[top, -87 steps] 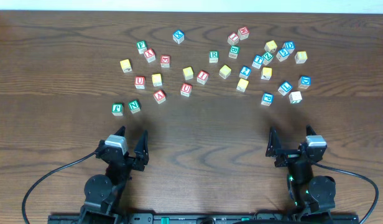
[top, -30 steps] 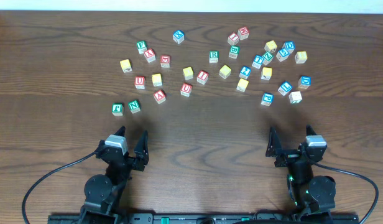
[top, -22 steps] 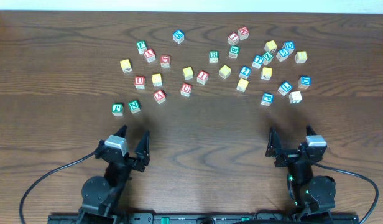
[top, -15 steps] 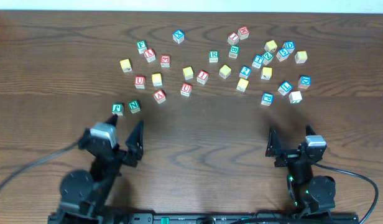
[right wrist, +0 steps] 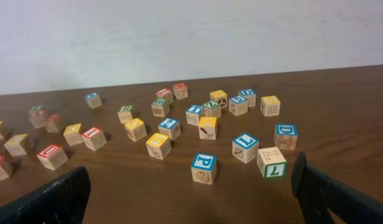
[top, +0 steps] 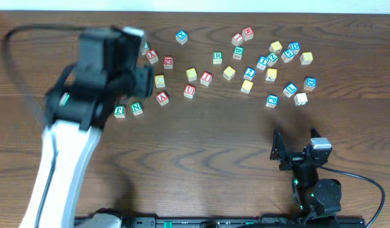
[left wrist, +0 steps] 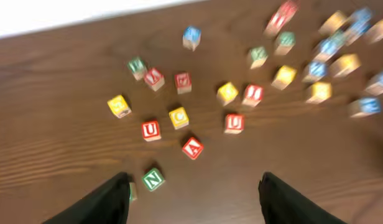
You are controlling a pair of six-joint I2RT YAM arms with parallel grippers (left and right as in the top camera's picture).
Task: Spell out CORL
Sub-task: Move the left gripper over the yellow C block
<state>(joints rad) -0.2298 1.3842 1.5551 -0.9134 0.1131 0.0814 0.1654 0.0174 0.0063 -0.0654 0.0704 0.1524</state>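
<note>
Left gripper (left wrist: 194,182) hovers high, fingers spread wide, nothing held. Just ahead of one fingertip sits the green N block (left wrist: 153,179). A step beyond is the red A block (left wrist: 192,148). Past that is the yellow C block (left wrist: 178,117); it looks like a C, though the view is smeared. It's likely a light, rigid wooden cube. Pinch two opposite flat faces. Right gripper (top: 294,144) sits low, parted, empty.

Bench (top: 201,136): dark brown, streaked wood grain. Blocks pale wood with coloured faces: C block (left wrist: 178,117) yellow, A block (left wrist: 192,148) red, N block (left wrist: 153,179) green, P block (right wrist: 203,163) blue. Left arm (top: 65,149): black, white forearm.
</note>
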